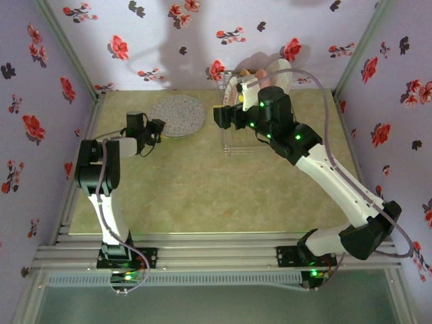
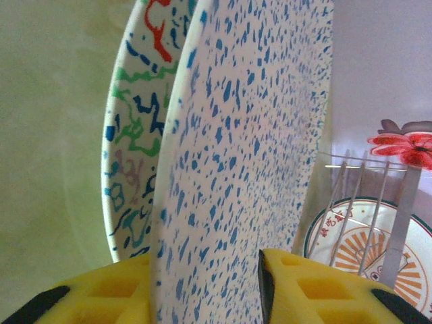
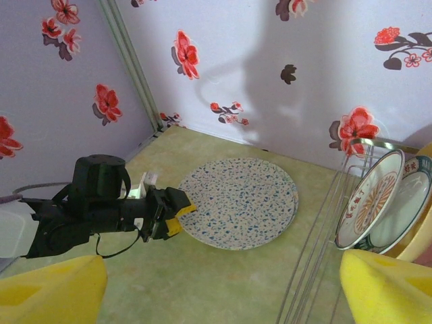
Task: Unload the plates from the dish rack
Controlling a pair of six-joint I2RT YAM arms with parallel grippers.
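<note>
A pale blue-speckled plate lies at the back left of the table, on top of a plate with coloured squiggles. My left gripper is opening at the near-left rim of the speckled plate, with one yellow finger above it and one below. The wire dish rack stands at the back centre. In it a white plate with an orange-red centre stands on edge, with a green-rimmed plate behind it. My right gripper hangs open and holds nothing, at the rack's left side.
Floral walls close in the table on three sides, with metal corner posts at the back. The green table top stretches bare from the rack to the arm bases. The left arm lies low beside the stacked plates.
</note>
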